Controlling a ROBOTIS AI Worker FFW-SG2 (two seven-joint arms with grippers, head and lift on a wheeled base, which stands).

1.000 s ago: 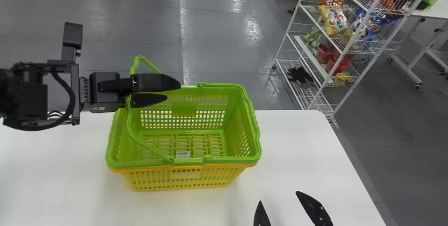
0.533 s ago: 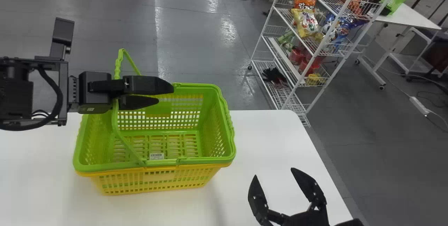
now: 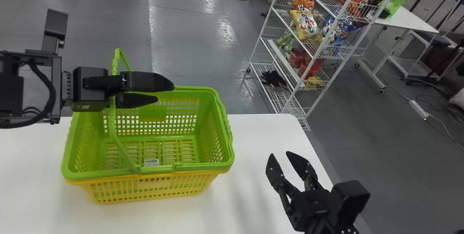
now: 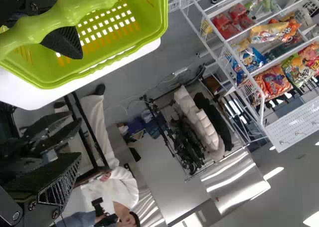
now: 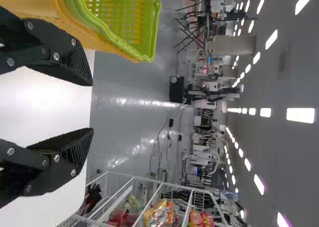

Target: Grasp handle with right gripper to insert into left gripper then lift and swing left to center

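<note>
1. We see the raised handle (image 3: pixel 113 121) standing over the left part of the green basket (image 3: pixel 226 154), crossing the base of the left gripper (image 3: pixel 165 92). It probably stands up because the gripper props it there, ready to be caught.
2. The left gripper reaches in over the back left of the green basket. Its fingers are wide apart and not clamped on the handle; we take this as room left for seating it before a lift.
3. The right gripper (image 3: pixel 280 154) is off to the right of the green basket, apart from it, with its fingers spread and nothing between them. We judge it is out of the way of a leftward swing.
4. The green basket sits nested in a yellow basket (image 3: pixel 152 188), on the white table (image 3: pixel 253 132), so the lower one may come along when we lift.
5. The handle is bright green and glossy, a slim arch with a thicker, wavy grip. The second handle (image 3: pixel 225 123) appears folded down along the green basket's right rim.
</note>
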